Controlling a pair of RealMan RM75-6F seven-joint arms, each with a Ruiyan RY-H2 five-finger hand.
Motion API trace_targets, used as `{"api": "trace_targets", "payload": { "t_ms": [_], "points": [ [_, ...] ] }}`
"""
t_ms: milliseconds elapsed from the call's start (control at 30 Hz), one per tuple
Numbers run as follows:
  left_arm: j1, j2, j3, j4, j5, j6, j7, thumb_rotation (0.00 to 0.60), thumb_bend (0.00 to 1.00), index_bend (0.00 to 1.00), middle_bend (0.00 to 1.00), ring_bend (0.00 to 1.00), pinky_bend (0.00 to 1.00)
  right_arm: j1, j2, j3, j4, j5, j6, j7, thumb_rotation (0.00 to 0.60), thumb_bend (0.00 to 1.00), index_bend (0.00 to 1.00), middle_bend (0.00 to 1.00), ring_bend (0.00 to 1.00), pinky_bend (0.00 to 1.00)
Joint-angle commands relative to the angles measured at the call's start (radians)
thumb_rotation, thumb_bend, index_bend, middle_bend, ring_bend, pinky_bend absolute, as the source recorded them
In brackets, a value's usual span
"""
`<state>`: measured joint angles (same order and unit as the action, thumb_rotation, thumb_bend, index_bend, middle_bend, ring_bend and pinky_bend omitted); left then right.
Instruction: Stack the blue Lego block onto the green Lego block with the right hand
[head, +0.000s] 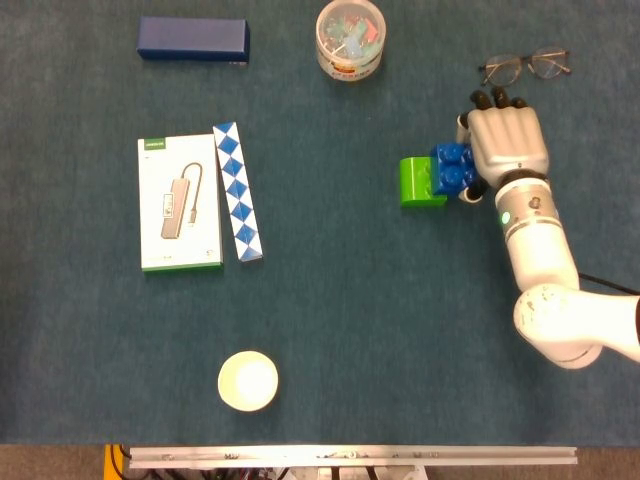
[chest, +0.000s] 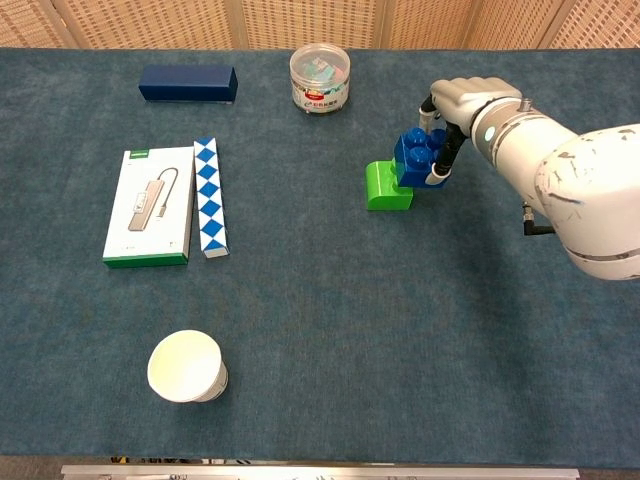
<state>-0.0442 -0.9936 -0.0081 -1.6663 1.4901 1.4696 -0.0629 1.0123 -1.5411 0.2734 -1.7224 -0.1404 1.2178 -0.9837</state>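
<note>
My right hand grips the blue Lego block from above and behind. In the chest view the blue block hangs over the right part of the green Lego block, which sits on the blue cloth. The blue block's lower edge meets the green block's top right; whether the studs are seated I cannot tell. The hand covers the blue block's far side. My left hand shows in neither view.
Glasses lie just beyond the right hand. A clear jar, a dark blue box, a white adapter box, a blue-white snake puzzle and a paper cup lie further left.
</note>
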Motion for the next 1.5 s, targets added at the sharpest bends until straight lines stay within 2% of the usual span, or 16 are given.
{"api": "trace_targets", "payload": {
  "t_ms": [33,1500],
  "points": [
    [0.0,0.0,0.0,0.001,0.001,0.001,0.001,0.6,0.35,0.32,0.41,0.39,0.5,0.003,-0.003,-0.002,0.004,0.004,-0.001,-0.001,0.6,0.06,0.55,0.14,0.01,0.15],
    [0.003,0.003,-0.004,0.007,0.004,0.011,-0.005,0.6,0.35,0.32,0.41,0.39,0.5,0.051,-0.041,-0.013,0.049,0.069,0.02,-0.062,0.6,0.06,0.55,0.14,0.01,0.15]
  ]
}}
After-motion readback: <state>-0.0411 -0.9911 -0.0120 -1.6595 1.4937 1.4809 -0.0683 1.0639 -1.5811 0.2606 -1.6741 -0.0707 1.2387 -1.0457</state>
